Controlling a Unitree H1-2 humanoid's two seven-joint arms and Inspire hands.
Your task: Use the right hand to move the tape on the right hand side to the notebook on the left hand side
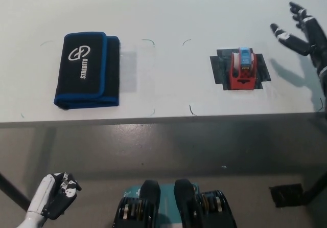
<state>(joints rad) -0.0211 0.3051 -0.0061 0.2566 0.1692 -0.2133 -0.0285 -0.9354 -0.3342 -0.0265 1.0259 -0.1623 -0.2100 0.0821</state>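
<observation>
The fingers point(284, 36) of the black right hand point(306, 36) are spread apart and hold nothing; the hand hangs over the white table point(168, 13) at the upper right of the frame, with its dark forearm running down along the right edge, and its shadow falls on the tabletop just below and to the left of it. To the left of that hand, clearly apart from it, the red tape dispenser with a blue-and-white roll on top point(241, 69) sits on a dark square patch of black material point(218, 68) in the right middle of the frame, near the table's front edge. Far across the table, in the upper left part of the frame, lies the black folded notebook case with blue trim and a white logo point(86, 70), flat on the tabletop and well apart from the tape. Thin curved marks are drawn on the table between the two. At the lower left corner of the frame, below the table edge and over the grey floor point(168, 146), the white left hand point(55, 194) rests with its fingers curled in, grasping nothing.
</observation>
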